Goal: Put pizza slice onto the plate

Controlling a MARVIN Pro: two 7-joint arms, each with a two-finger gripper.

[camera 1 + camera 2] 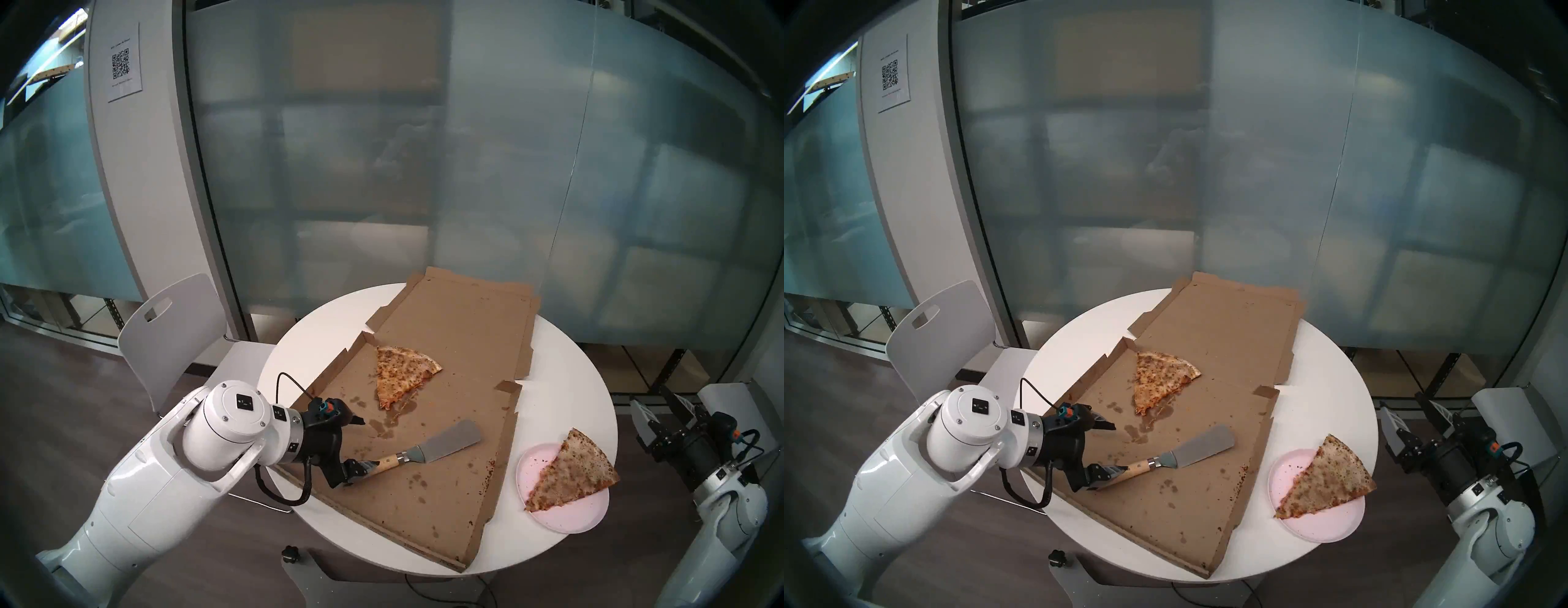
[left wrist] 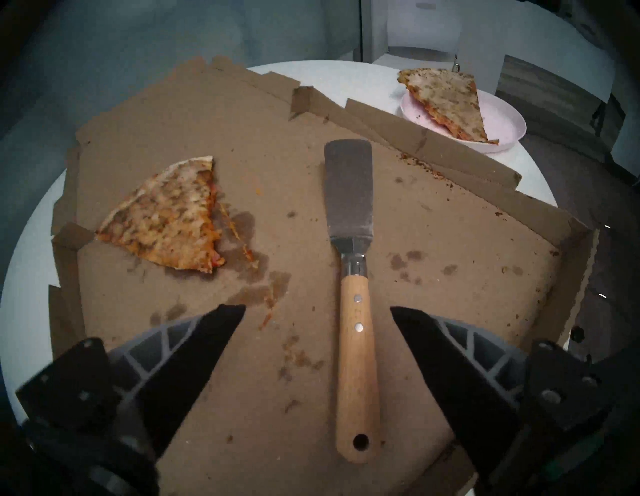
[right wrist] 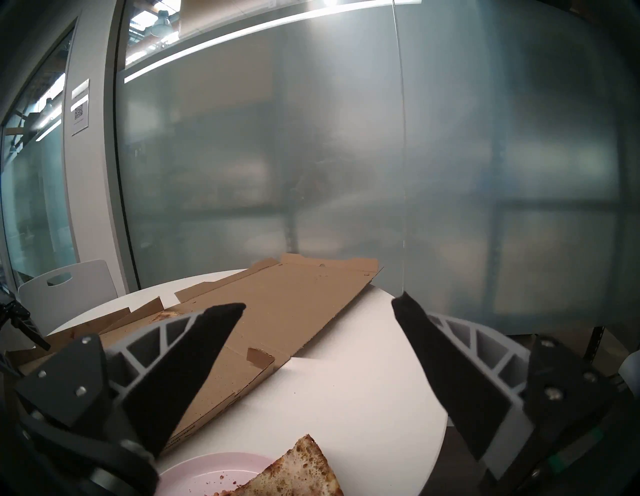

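The pizza slice (image 1: 572,471), wide with pale speckled cheese, lies on the pale pink plate (image 1: 572,516) at the table's right front, its crust overhanging the rim. Both also show in the left wrist view, slice (image 2: 446,100) and plate (image 2: 502,121), and in the right wrist view, slice (image 3: 301,474) and plate (image 3: 207,474). My left gripper (image 1: 367,443) is open over the pizza box, its fingers either side of a wooden-handled spatula (image 2: 349,194) lying flat, not gripping it. My right gripper (image 1: 655,403) is open and empty, off the table's right edge beyond the plate.
An opened cardboard pizza box (image 1: 424,488) covers most of the round white table (image 1: 564,382). A smaller, darker slice (image 1: 401,373) lies in the box's far part. A white chair (image 1: 169,331) stands at the left. A frosted glass wall is behind.
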